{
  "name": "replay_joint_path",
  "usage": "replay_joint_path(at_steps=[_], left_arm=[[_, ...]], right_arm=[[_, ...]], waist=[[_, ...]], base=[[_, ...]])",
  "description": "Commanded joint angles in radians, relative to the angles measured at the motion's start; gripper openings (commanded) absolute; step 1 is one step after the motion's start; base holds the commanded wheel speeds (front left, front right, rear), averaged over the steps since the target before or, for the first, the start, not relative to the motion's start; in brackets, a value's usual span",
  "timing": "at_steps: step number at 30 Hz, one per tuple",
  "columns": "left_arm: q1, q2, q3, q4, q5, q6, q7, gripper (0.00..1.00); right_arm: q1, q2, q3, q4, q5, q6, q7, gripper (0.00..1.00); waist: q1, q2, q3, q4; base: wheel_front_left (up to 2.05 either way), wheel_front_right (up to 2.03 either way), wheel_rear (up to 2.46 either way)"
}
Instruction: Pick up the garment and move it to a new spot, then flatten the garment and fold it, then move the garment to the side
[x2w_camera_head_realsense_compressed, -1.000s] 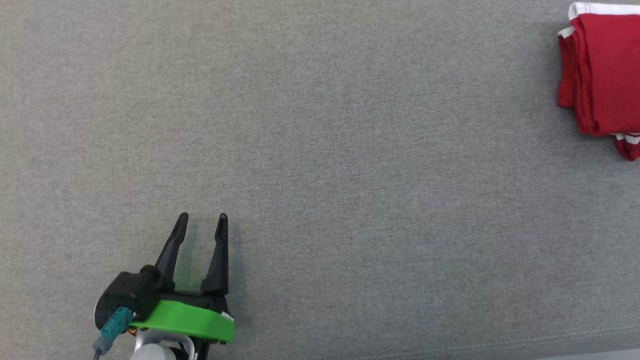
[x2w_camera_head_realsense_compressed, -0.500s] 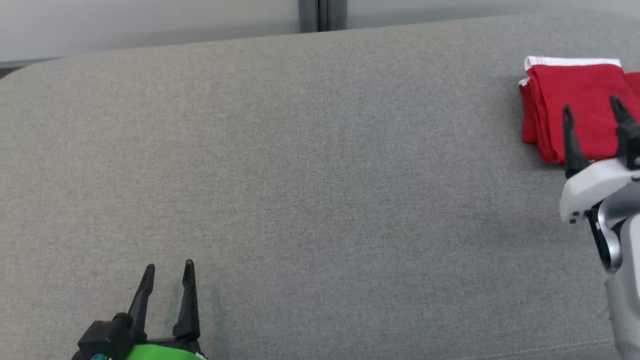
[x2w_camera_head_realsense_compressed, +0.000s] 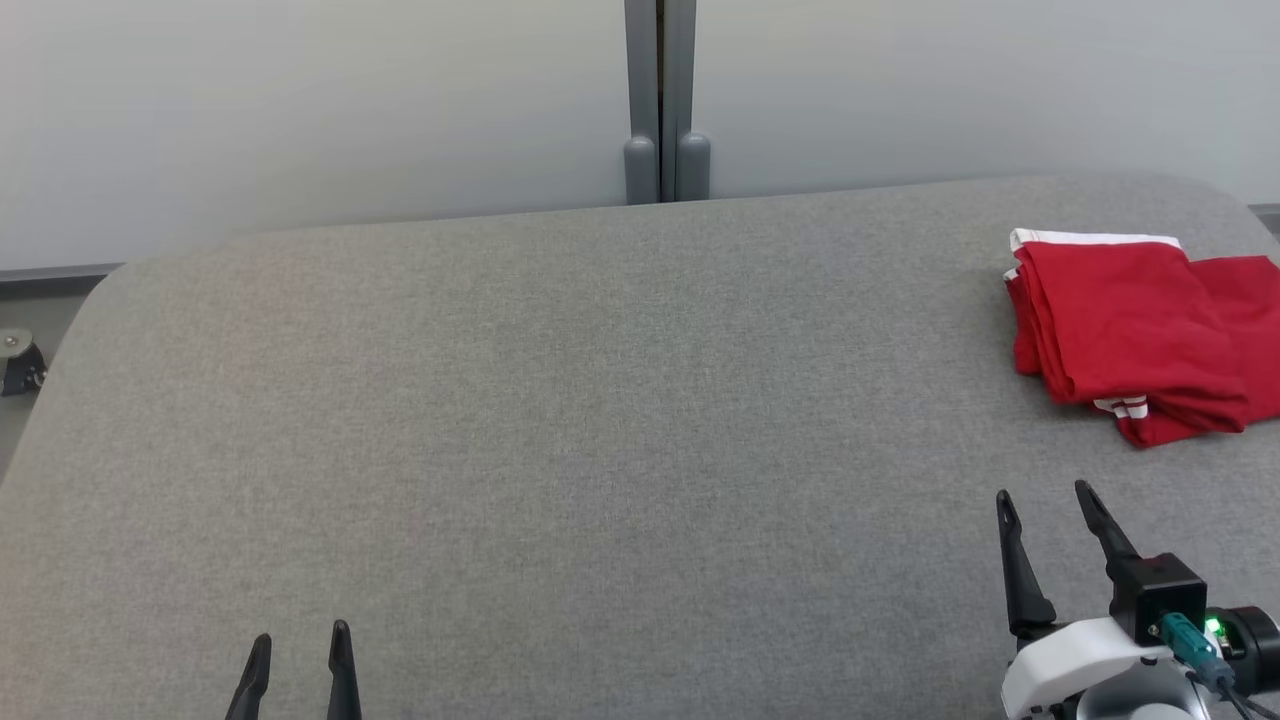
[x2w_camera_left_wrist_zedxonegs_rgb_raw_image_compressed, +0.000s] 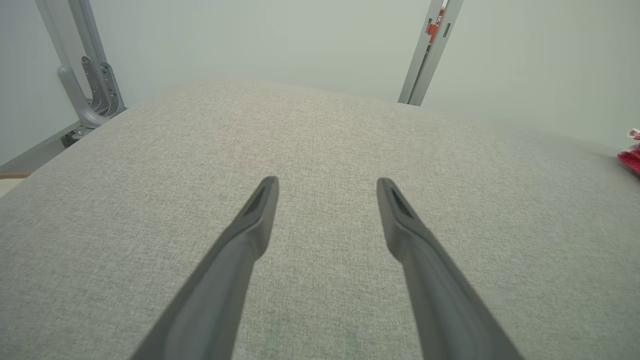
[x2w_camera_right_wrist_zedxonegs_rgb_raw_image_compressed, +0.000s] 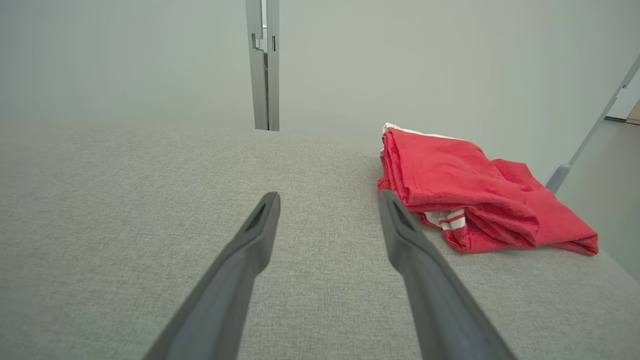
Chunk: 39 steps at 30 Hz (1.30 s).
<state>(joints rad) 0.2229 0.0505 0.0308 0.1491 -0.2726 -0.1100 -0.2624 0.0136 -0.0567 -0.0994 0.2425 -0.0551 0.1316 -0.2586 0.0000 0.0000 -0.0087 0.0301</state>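
Head view: garment beyond R jaws, apart

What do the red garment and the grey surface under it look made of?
Red garment: soft matte cloth, probably cotton knit; it folds limply, with white striped trim. Grey surface: matte woven fabric, upholstery-like; fine weave shows, edges look rounded and padded.

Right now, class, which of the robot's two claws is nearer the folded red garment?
The right claw, at the head view's lower right: the red garment lies just ahead of it, while the left claw sits across the grey surface.
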Motion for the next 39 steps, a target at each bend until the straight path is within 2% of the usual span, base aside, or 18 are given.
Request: replay_joint_path(at_steps=[1, 8, 14, 15, 17, 39], left_arm=[[0.016, 0.001, -0.002, 0.001, -0.009, -0.003, -0.003, 1.00], [0.013, 0.001, -0.023, -0.001, -0.015, -0.009, -0.003, 1.00], [0.005, 0.001, -0.021, -0.001, -0.005, -0.004, -0.003, 1.00], [0.012, -0.001, -0.027, 0.004, -0.013, -0.006, 0.000, 0.00], [0.007, -0.002, -0.028, 0.013, -0.028, -0.006, 0.005, 0.00], [-0.091, 0.000, 0.003, 0.036, -0.400, -0.011, 0.109, 0.00]], right_arm=[[0.019, 0.000, -0.002, -0.003, 0.009, -0.002, -0.008, 1.00], [0.080, 0.005, 0.034, -0.034, 0.048, -0.002, -0.007, 1.00], [0.070, 0.005, 0.047, -0.058, 0.061, -0.002, -0.007, 1.00], [0.073, 0.007, 0.047, -0.051, 0.055, 0.000, -0.003, 0.00], [0.067, 0.007, 0.043, -0.039, 0.069, 0.000, 0.004, 0.00], [0.014, 0.006, 0.028, -0.031, 0.523, 0.000, 0.108, 0.00]], waist=[[0.0000, 0.0000, -0.020, -0.005], [0.0000, 0.0000, -0.029, -0.026], [0.0000, 0.0000, -0.027, -0.036], [0.0000, 0.0000, -0.027, -0.036], [0.0000, 0.0000, -0.027, -0.036], [0.0000, 0.0000, -0.020, -0.035]], base=[[0.00, 0.00, 0.00], [0.00, 0.00, 0.00], [0.00, 0.00, 0.00], [0.00, 0.00, 0.00], [0.00, 0.00, 0.00], [0.00, 0.00, 0.00]])
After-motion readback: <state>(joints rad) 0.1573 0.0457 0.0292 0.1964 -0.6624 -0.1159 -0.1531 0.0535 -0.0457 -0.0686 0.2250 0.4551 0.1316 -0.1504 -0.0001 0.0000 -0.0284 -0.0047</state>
